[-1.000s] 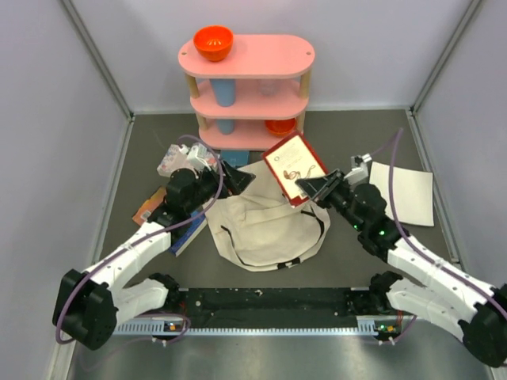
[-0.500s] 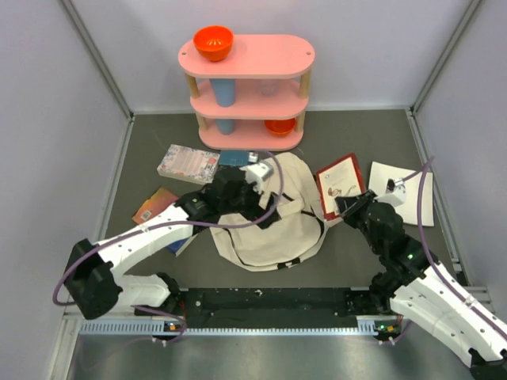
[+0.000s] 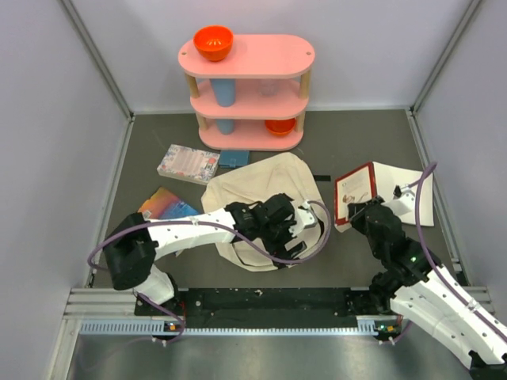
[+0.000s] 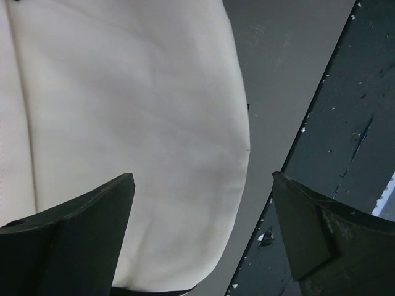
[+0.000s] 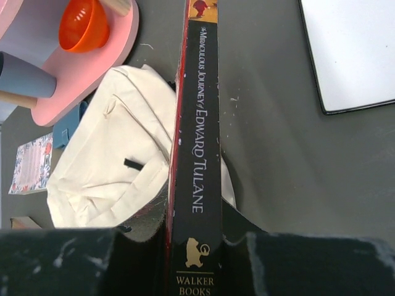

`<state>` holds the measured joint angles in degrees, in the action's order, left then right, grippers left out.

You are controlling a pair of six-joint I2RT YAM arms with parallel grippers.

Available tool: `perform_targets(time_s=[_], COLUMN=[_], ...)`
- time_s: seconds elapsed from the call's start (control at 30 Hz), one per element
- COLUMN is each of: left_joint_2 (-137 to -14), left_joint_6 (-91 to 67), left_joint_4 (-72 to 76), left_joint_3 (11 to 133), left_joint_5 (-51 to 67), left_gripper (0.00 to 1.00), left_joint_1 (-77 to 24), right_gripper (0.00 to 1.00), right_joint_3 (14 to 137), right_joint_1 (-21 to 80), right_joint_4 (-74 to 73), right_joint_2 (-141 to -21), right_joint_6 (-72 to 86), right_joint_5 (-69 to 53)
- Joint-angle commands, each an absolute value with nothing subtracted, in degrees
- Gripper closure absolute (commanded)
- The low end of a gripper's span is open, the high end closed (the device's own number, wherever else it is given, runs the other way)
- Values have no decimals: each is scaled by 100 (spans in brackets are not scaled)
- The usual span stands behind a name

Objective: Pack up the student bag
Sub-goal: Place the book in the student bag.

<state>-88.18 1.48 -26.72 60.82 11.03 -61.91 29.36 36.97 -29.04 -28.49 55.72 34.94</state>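
Crossing the student bag (image 3: 261, 178) — left arm (image 3: 198, 228); shelf (image 3: 247, 55) beyond.

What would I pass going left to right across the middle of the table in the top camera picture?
Colourful book → student bag → red-bordered book → white sheet.

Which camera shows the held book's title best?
The right wrist view: the book shows its spine close up, with the title readable. Top external shows only its small cover, lettering too tiny. Left wrist shows just the student bag.
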Motion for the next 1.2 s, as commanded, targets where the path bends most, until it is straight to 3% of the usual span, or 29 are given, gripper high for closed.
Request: perform_targets(time_s=[0.0,0.13,0.5,0.7,1.0,1.07,1.17], left_joint_2=[-9043,-9298,-9501,-9422,-9413,-9352,-9273], left_joint_6=[334,203,18,-193,-202,-255,-264], left_joint_4=[-2742,-2804,-2821,-2804,-2813,-2760,-2725], left_joint_3=[6504,6636,6609,6671,6697,6706,6724], left_joint_5=[1011,1055,457,229,246,80,97], left_gripper=[3,3,18,45,95,100,100], left_joint_1=[-6407,-6451,-6451,-6442,-6416,-6372,-6249], right_gripper=[100,100,100,100,99,99,99], right_joint_3=[3208,3147,3050,2997,2979,2962,2988], right_joint_1=[3700,3700,3691,3691,3700,3700,3691], right_joint_4=[-2689,-2707,-2830,-2918,-3041,-3041,-3067], right_joint_2=[-2768,-2725,-2479,-2329,-2259,-2259,-2241], right_joint_6=[5739,5862,5924,6020,6047,6064,6056], right_joint_5=[3665,3656,3674,3683,3683,3683,3683])
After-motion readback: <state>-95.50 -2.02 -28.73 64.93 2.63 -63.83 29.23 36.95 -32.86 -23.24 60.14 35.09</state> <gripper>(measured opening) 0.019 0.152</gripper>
